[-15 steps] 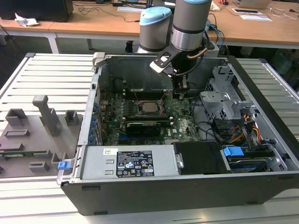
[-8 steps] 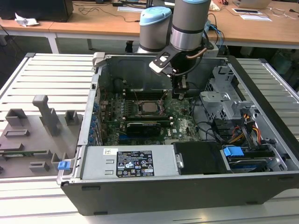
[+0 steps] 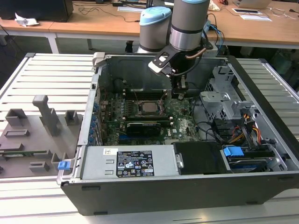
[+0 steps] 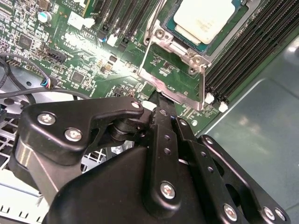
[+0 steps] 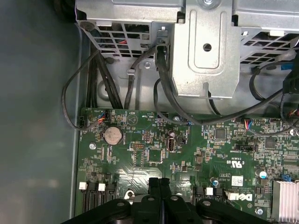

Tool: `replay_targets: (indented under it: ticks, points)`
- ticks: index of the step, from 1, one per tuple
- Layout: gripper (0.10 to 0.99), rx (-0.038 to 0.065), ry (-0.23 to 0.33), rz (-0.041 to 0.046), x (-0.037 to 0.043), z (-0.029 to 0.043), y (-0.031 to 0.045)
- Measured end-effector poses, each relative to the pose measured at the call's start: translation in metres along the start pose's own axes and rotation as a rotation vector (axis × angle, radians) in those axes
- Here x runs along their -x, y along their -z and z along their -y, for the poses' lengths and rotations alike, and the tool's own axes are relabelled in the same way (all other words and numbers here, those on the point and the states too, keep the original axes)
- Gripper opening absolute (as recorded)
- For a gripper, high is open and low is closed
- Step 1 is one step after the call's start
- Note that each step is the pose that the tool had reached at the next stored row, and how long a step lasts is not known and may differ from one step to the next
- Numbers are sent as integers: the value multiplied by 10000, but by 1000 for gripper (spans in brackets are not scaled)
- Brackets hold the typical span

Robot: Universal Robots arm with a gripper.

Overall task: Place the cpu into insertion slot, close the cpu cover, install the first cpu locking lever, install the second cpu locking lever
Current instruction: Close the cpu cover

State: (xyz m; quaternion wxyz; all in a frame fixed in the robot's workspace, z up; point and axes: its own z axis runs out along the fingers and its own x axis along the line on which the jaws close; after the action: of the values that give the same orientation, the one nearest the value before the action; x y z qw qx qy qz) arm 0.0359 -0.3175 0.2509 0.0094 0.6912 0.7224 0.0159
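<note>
One pale silver-grey square cpu (image 4: 203,18) is sitting flat inside the square black, metal-rimmed insertion slot (image 4: 163,33) on the green motherboard (image 4: 93,65), as the second wrist view shows. The thin, dark silver hinged cpu cover (image 4: 202,79) is standing swung open away from the chip, and green board is showing through its large square window. The black end effector (image 4: 156,99) is reaching down with its two fingers pressed narrowly together. Its tips are meeting the free edge of that open frame; I cannot tell whether any metal is lying pinched between them.

In the first wrist view the end effector (image 5: 160,182) is hanging over the board, fingers closed against each other, near a round silver coin battery (image 5: 112,135) and black cables (image 5: 161,79).

In the exterior view the grey arm is dipping into the open black computer case (image 3: 163,196), which is lying on a pale slatted table (image 3: 51,74). The end effector (image 3: 180,93) is hovering just to the exterior view's right of the cpu (image 3: 149,108).
</note>
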Motion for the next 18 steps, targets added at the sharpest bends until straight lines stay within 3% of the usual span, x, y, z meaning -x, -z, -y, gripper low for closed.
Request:
replay_targets:
  ticks: [18]
  points:
    - [106, 1, 1, 0, -1, 33, 1]
